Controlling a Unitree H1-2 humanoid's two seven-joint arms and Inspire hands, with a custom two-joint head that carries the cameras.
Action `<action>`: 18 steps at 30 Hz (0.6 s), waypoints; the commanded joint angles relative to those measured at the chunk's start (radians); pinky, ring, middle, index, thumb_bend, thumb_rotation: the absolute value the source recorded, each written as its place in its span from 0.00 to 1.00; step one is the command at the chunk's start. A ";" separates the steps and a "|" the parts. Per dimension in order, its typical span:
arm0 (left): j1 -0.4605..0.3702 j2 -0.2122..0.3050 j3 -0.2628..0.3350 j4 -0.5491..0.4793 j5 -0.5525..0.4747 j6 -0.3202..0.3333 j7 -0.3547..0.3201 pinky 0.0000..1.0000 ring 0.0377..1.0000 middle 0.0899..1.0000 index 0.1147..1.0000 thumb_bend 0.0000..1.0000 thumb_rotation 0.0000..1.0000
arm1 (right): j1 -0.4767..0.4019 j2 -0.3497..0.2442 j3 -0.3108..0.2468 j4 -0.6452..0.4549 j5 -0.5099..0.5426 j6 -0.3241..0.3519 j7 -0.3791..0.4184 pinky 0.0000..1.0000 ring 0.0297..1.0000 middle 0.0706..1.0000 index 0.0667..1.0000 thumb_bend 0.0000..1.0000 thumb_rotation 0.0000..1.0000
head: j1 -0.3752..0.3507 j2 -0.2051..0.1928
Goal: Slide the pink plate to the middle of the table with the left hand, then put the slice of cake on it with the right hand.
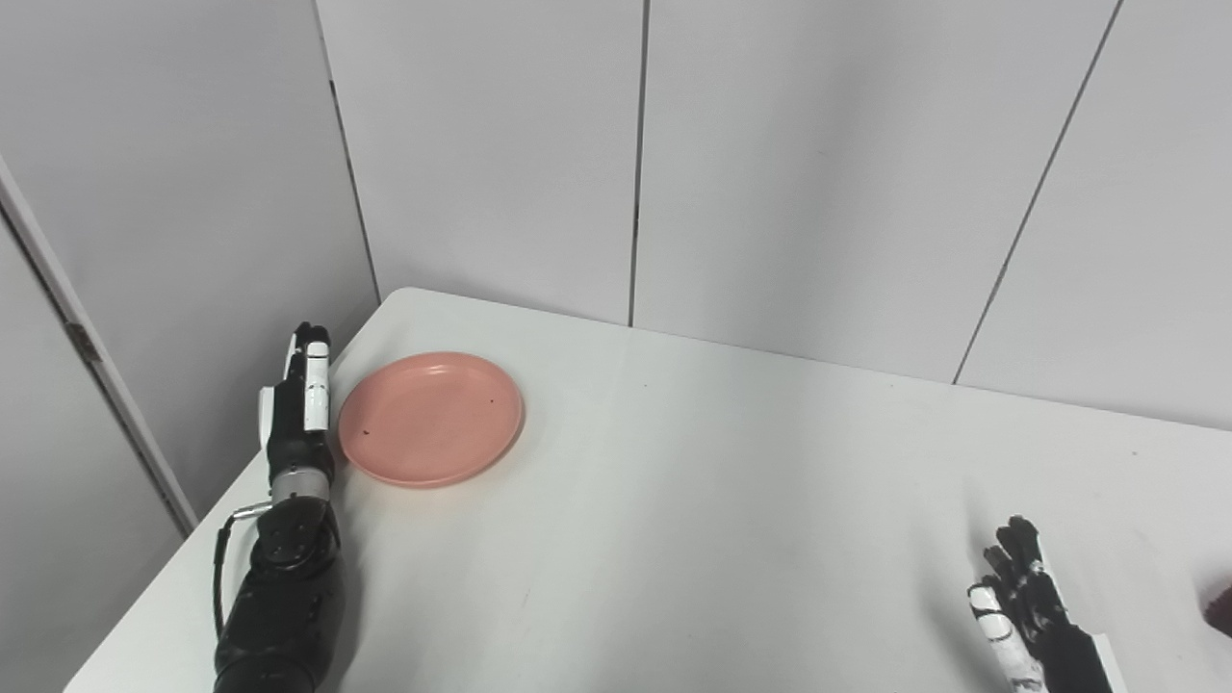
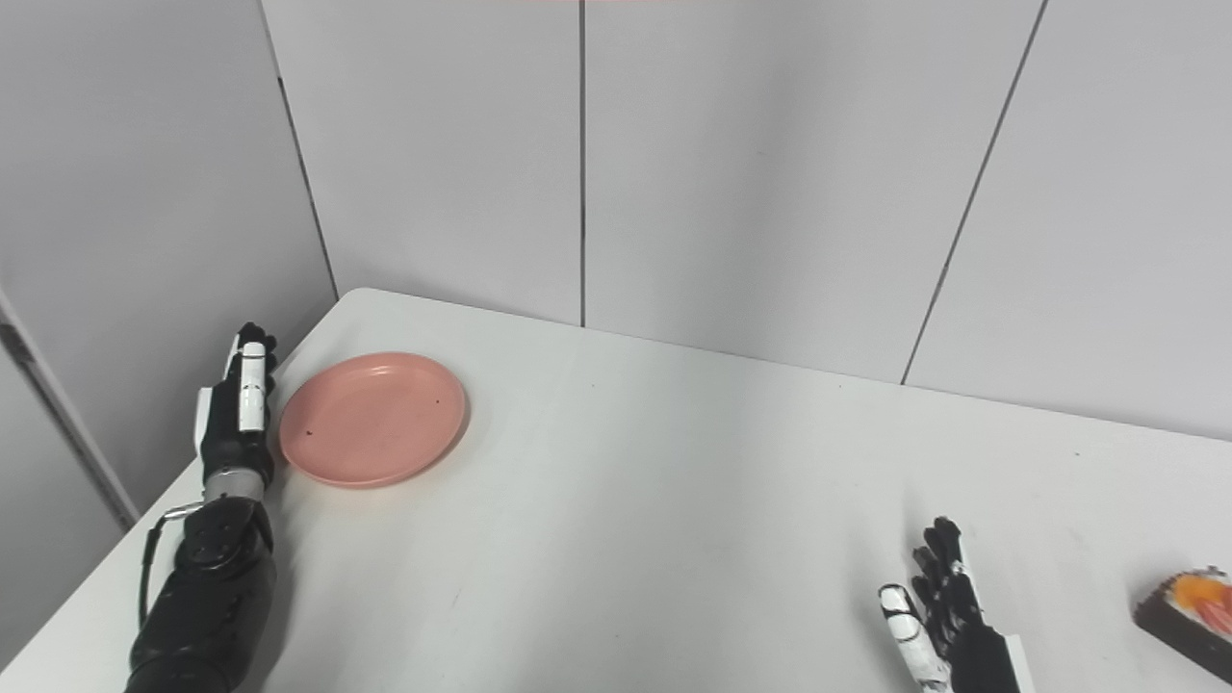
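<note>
- We see the pink plate (image 1: 430, 419) lying flat on the white table (image 1: 674, 500), close to the table's far left corner and well away from its middle.
- Our left hand (image 1: 296, 404) stands edge-on just to the left of the plate, at the table's left edge, with its fingers (image 1: 315, 371) stretched straight toward the wall panels (image 1: 818, 173). It is spread flat and holds nothing.
- That hand is right beside the plate's left rim; we cannot tell whether it actually touches the rim.
- Our right hand (image 2: 938, 602) is far to the right of the plate, low over the near side of the table, its fingers extended and slightly apart, nothing in its grasp.
- The slice of cake (image 2: 1189, 611) sits on the table farther right of the plate than that hand, dark with an orange top, cut off by the picture's edge in the right eye view.
- The cake lies near our right hand but clear of it, with bare tabletop between.
</note>
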 commanded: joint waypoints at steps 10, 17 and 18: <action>-0.054 -0.001 0.014 0.016 -0.154 0.030 -0.136 0.90 0.89 0.86 0.87 0.75 0.99 | -0.013 -0.003 -0.007 -0.040 0.012 -0.034 0.003 1.00 0.99 1.00 1.00 0.26 0.66 | 0.000 0.002; -0.046 0.005 0.003 -0.004 -0.175 0.086 -0.170 0.78 0.77 0.76 0.77 0.75 0.99 | -0.010 -0.005 -0.003 -0.064 0.012 -0.006 0.002 1.00 0.99 1.00 1.00 0.26 0.65 | 0.000 0.005; -0.045 0.007 0.002 -0.007 -0.182 0.095 -0.183 0.77 0.77 0.75 0.76 0.75 0.99 | -0.010 -0.004 -0.005 -0.061 0.011 -0.009 0.000 1.00 0.99 1.00 1.00 0.26 0.65 | 0.000 0.005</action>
